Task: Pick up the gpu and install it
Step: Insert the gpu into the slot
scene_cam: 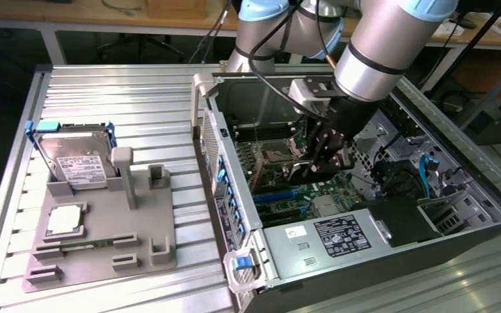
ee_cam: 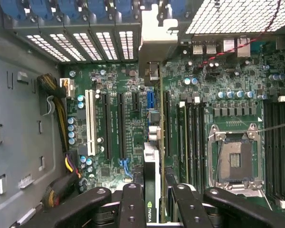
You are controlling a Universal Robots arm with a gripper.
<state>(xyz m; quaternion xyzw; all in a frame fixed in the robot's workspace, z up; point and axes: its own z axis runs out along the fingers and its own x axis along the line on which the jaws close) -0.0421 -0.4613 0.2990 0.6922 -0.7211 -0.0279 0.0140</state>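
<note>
Hand [ee_cam: 154, 199] around thin, edge-on gpu [ee_cam: 152, 156]

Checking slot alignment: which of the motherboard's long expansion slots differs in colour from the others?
The white slot, the outermost of the row toward the bundled cables; the parallel long slots beside it are black.

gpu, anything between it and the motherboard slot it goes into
Nothing visible. The gripper holds the gpu edge-on just above the motherboard inside the open computer case; the expansion slots beneath look bare.
</note>
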